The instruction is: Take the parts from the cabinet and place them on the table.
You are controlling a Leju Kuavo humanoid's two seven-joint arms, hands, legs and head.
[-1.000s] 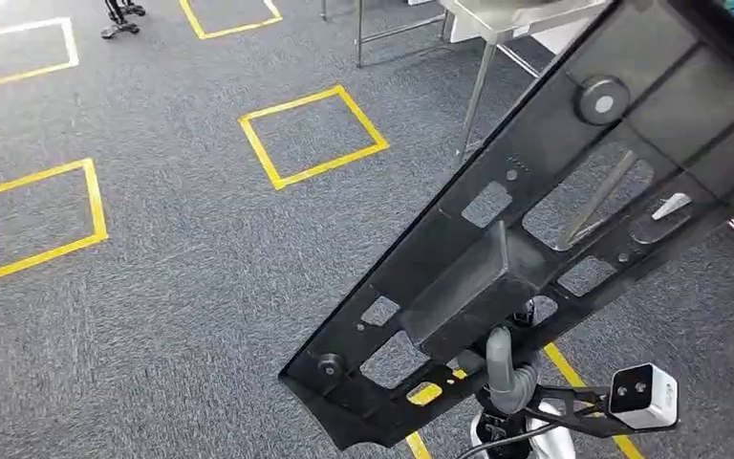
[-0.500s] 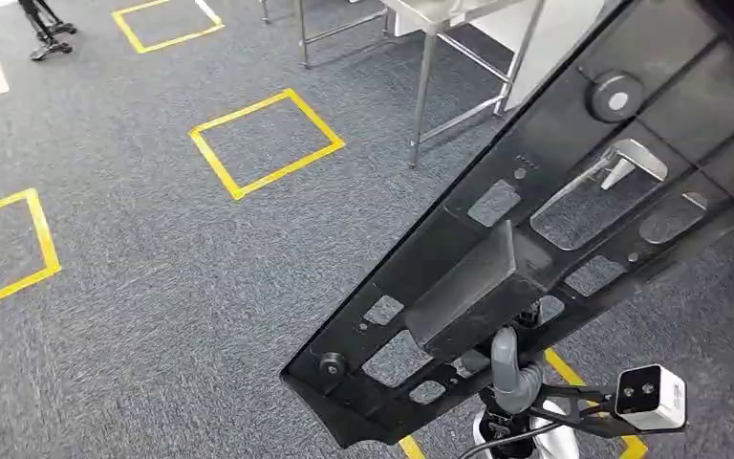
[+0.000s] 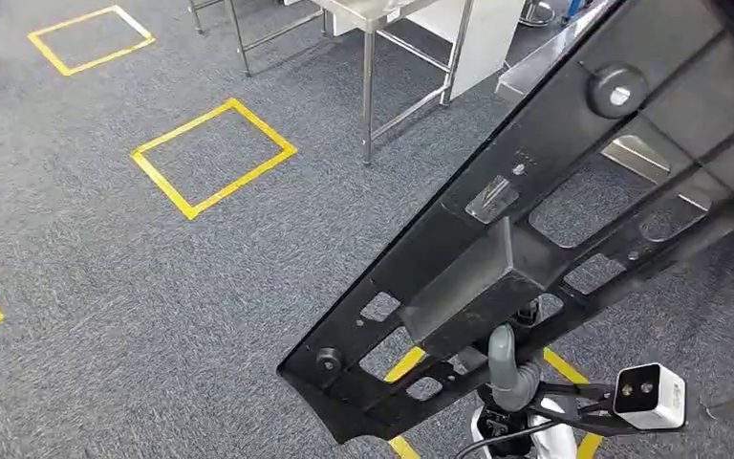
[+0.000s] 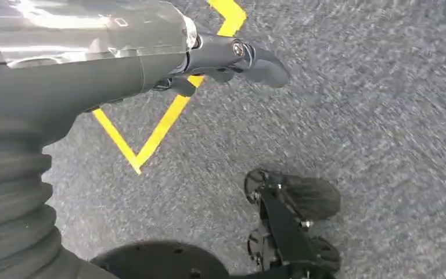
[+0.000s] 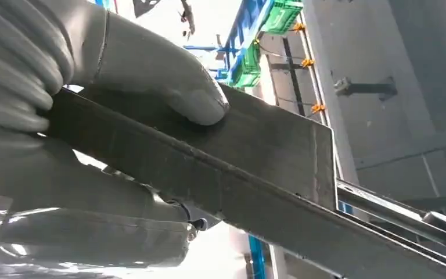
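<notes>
Clearly the right hand (image 5: pixel 122 139) is clamped on the black part (image 3: pixel 535 239) — in the right wrist view its thumb presses one face of a boxy rib while the fingers lie under it. From there the long, slotted panel runs diagonally from the lower middle of the head view up to the upper right corner, carried over grey carpet (image 3: pixel 201 287) with yellow tape squares (image 3: pixel 212 156). Beyond it, near the top centre, stand the steel legs of a table (image 3: pixel 373 67). The left hand (image 4: pixel 232 58) hangs over the floor holding nothing, its fingers open and nearly straight. My judgement: carry steadily — keep the grip firm, and swing the far end clear of the table legs before lowering.
</notes>
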